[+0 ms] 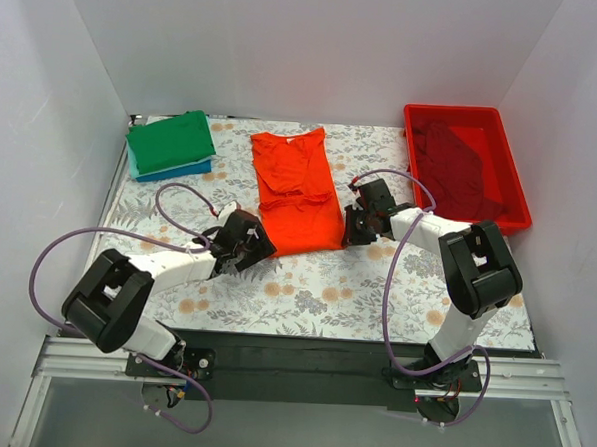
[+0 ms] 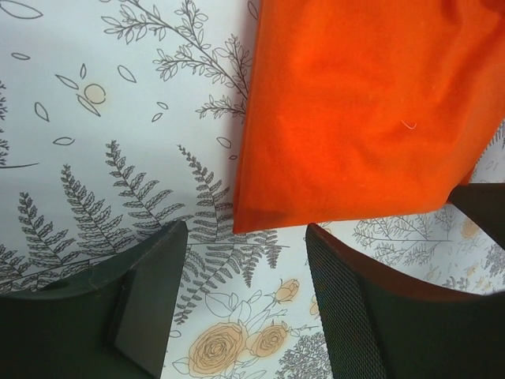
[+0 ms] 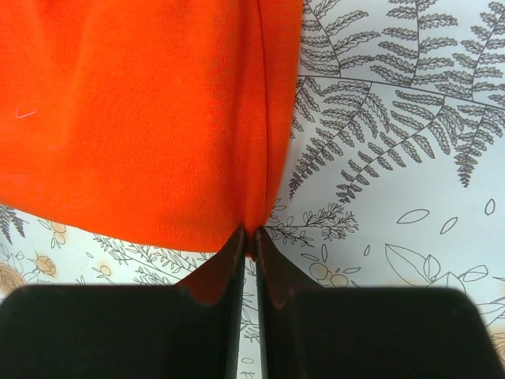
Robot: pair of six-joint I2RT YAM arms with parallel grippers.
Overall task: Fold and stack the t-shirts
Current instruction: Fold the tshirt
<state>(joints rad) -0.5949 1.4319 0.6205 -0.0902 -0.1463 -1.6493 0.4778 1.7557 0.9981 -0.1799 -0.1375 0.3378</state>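
Observation:
A bright orange-red t-shirt [image 1: 298,188] lies lengthwise on the flowered cloth, folded narrow, collar to the far side. My right gripper [image 1: 350,229] is at its near right corner, jaws pinched on the hem [image 3: 251,229]. My left gripper [image 1: 259,244] sits at the near left corner, open, with the shirt's corner [image 2: 245,225] just beyond the fingertips and only tablecloth between the fingers. A folded green t-shirt [image 1: 171,141] lies on a folded blue one [image 1: 181,170] at the far left. A dark red t-shirt [image 1: 460,160] lies in the bin.
The red plastic bin [image 1: 513,207] stands at the far right of the table. White walls enclose the left, back and right sides. Purple cables loop from both arms over the flowered tablecloth [image 1: 305,284].

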